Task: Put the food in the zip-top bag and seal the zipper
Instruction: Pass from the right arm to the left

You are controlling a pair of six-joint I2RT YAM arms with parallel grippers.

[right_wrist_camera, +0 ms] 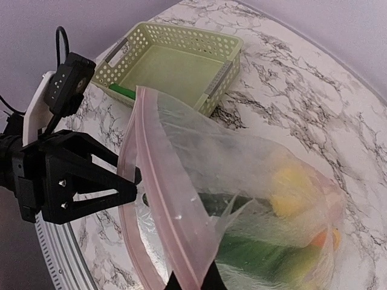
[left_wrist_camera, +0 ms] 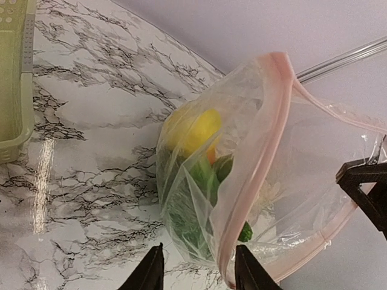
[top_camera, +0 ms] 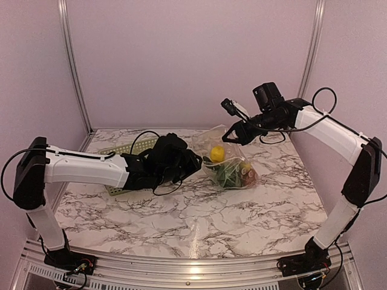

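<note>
Marble table (left_wrist_camera: 103, 121): food (left_wrist_camera: 193, 130) inside zip-top bag (left_wrist_camera: 314, 175).

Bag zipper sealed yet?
No, the zipper of the zip-top bag gapes in a wide open loop in the right wrist view.

You worked in a robot lab cell. Plain pale purple walls (top_camera: 193, 60) boxed in the table (top_camera: 199, 211) on three sides, with metal posts (top_camera: 71, 60) at the back corners. The left arm (top_camera: 84, 166) and right arm (top_camera: 329, 130) stood bolted to a metal rail (top_camera: 181, 269) at the near edge, black cables (top_camera: 326, 96) looping off them. The tabletop was marble-patterned, and a camera (right_wrist_camera: 66, 84) rode on a wrist.
</note>
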